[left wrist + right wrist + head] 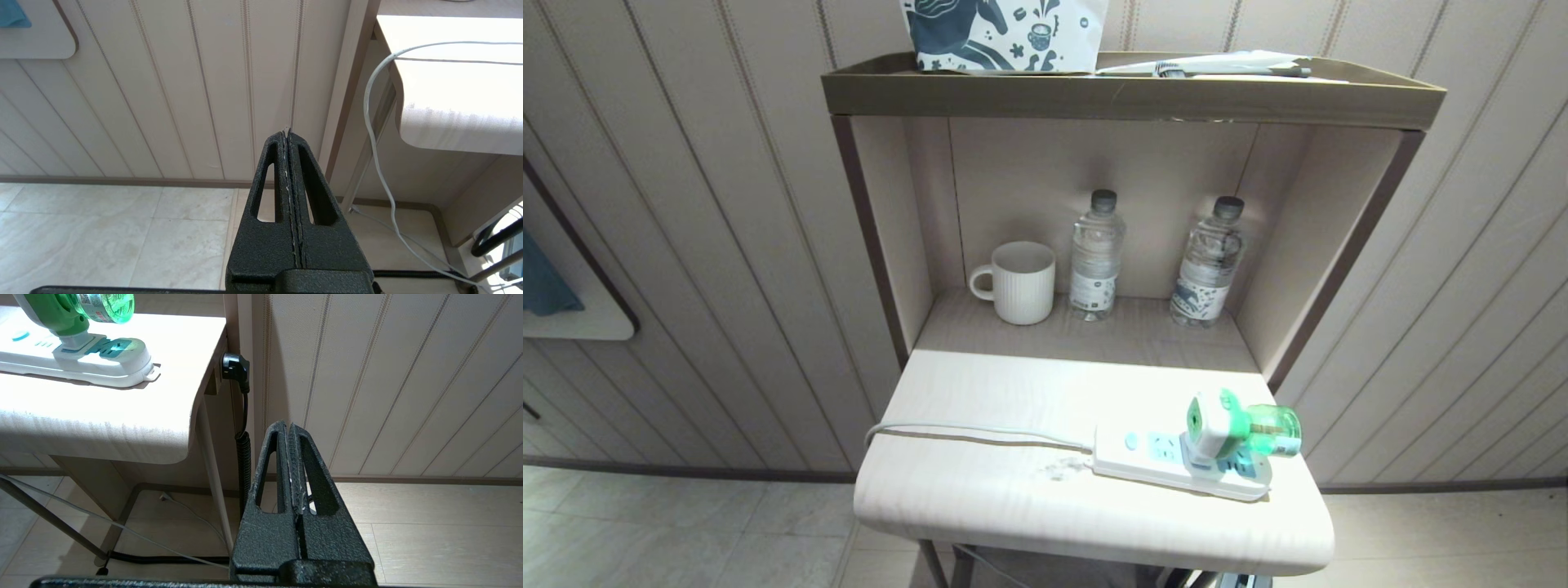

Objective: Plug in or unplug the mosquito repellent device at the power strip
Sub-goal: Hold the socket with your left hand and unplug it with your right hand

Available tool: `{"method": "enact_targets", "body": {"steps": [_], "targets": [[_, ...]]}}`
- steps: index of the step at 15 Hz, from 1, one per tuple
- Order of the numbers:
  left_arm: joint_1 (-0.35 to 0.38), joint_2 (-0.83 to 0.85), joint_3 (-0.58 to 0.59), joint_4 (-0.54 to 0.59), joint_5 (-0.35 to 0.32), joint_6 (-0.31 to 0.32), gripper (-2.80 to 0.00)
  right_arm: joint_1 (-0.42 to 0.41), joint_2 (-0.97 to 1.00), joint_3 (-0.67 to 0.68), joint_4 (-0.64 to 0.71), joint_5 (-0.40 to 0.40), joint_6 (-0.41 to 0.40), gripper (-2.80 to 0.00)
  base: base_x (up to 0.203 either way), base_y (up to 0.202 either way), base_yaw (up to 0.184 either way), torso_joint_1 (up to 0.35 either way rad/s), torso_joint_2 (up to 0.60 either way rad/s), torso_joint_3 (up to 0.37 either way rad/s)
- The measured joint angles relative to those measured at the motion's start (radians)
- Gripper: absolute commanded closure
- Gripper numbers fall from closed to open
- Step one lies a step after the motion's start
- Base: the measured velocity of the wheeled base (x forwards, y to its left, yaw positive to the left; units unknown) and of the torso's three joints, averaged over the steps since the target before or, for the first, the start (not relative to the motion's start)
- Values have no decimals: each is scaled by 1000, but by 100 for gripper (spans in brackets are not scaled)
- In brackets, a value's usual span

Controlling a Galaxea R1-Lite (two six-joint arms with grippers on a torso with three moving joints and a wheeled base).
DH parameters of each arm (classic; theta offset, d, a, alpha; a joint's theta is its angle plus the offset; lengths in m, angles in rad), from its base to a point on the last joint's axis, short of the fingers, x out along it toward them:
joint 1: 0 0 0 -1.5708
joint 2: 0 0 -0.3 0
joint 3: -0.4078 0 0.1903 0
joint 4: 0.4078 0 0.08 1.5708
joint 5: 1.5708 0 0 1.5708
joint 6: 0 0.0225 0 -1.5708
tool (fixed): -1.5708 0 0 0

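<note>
1. Both end effectors hang low beside the stand, below the level of the tabletop (980,498), and neither shows in the head view.
2. Left end effector (288,132): its two black fingers are pressed flat together with nothing between them, aimed at the panelled wall to the left of the stand.
3. Right end effector (289,426): fingers likewise closed on nothing, out past the tabletop's right edge.
4. On the tabletop's front right part lies the power strip (1160,461), flat and slightly angled.
5. Its grey-white cord (980,433) runs leftward across the surface and drops over the left edge.
6. The mosquito repellent device (1229,425) sits plugged into the strip near its right end, green bottle pointing right.
7. Further back in the recess stand a white mug (1021,282) and two clear water bottles (1096,257), upright and apart.
8. A black plug (235,369) with a coiled cable hangs just under the tabletop's right corner.
</note>
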Motion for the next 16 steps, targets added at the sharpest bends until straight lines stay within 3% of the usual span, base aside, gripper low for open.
{"method": "enact_targets", "body": {"steps": [16], "targets": [[0,0,0,0,0,0,0,1,0,0,-6,2,-6,0,0,0,0,0,0,0]]}}
